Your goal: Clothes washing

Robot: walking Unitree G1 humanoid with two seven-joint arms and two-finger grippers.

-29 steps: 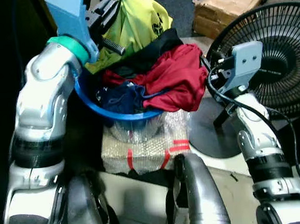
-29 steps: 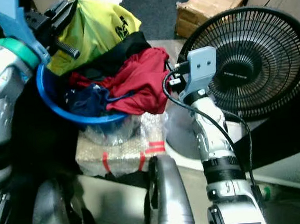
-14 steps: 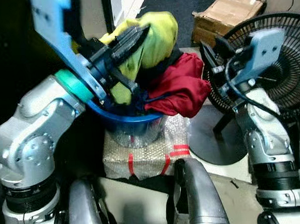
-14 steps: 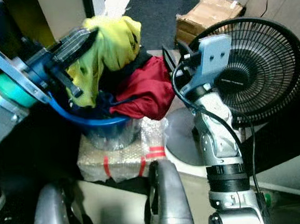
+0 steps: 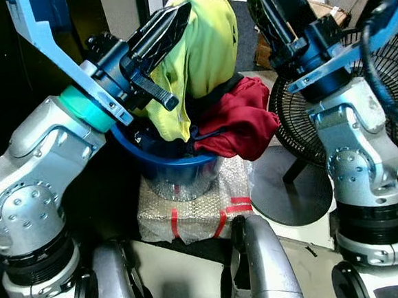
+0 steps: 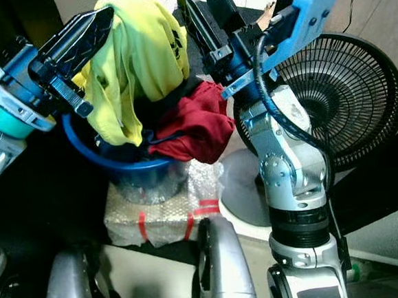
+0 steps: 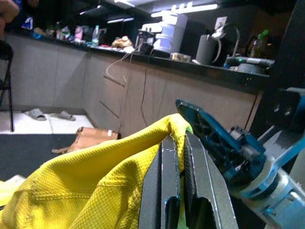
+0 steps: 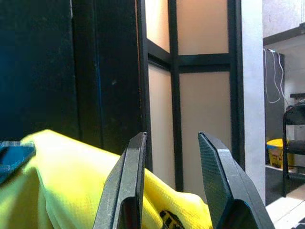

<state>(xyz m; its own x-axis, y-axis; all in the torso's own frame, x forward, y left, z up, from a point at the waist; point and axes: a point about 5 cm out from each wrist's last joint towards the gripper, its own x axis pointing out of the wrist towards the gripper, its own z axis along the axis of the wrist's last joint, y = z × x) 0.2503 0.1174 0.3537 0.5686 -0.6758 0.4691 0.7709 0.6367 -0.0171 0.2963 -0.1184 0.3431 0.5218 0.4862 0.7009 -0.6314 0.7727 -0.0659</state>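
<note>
- Lifted higher since a second ago: yellow shirt (image 5: 202,59), pinched in the closed left gripper (image 5: 175,23) and draped down toward the blue basin (image 5: 165,158).
- Raised too, the right gripper (image 5: 273,1), fingers parted, empty (red garment (image 5: 241,118) left in the basin).
- Just beside the shirt's right flank, cloth hanging vertically between both grippers.

My two head cameras look forward and down from close above, and both take in the blue basin (image 5: 159,154), the yellow shirt (image 5: 202,52), the fan (image 6: 350,102) and my own arms. The left wrist camera sights along the left claw (image 7: 177,167), close on that shirt. The right wrist camera looks along the right claw (image 8: 174,176), with the same shirt beyond.
</note>
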